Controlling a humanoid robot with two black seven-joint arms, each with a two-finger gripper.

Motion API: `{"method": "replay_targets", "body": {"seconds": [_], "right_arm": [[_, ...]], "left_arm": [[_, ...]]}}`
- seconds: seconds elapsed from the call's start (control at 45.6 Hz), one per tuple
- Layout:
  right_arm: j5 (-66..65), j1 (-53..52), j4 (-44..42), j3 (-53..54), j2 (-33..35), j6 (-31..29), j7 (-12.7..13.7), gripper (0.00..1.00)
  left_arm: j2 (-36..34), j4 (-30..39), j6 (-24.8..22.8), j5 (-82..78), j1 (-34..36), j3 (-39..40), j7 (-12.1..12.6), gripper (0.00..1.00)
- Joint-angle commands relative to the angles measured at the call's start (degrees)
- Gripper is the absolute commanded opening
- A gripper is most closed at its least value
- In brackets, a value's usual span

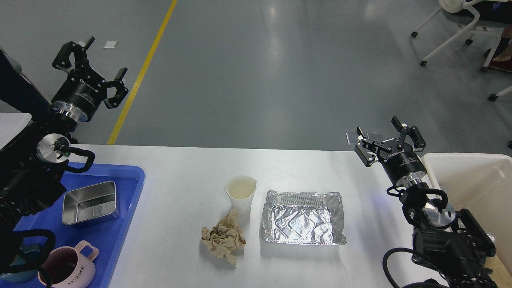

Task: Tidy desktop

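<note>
The white desktop fills the lower part of the head view. On it stand a white paper cup, a crumpled brown paper ball just in front of the cup, and a foil tray to the cup's right. My left gripper is open and empty, held high above the table's far left corner. My right gripper is open and empty, above the table's far right edge, behind and right of the foil tray.
A blue tray at the left holds a steel box and a pink mug; my left arm covers part of it. A cream bin stands at the right. A person's leg and office chairs are on the floor beyond.
</note>
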State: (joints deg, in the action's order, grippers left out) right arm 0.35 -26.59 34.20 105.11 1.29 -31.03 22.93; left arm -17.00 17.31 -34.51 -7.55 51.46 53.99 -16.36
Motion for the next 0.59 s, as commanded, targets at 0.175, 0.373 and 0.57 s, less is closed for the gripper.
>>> {"method": "replay_targets", "body": {"seconds": [0.175,0.373,0.57], "right_arm": [[0.09,0.05,-0.01,0.00,-0.33,0.00,0.01,1.00],[0.35,-1.53,-0.01,0.27,-0.85,-0.08,-0.08,1.00],[0.44,-2.32,-1.41,0.27,-1.21,0.79,0.01,1.00]], "left_arm": [[6.45,0.09,0.06,4.03,-3.91,8.94,-0.51,0.97],[7.60,0.09,1.90,4.82,-5.31,8.07,-0.87,0.97],[7.60,0.09,2.78,4.56,-6.54,7.80,-1.04,0.97]]}}
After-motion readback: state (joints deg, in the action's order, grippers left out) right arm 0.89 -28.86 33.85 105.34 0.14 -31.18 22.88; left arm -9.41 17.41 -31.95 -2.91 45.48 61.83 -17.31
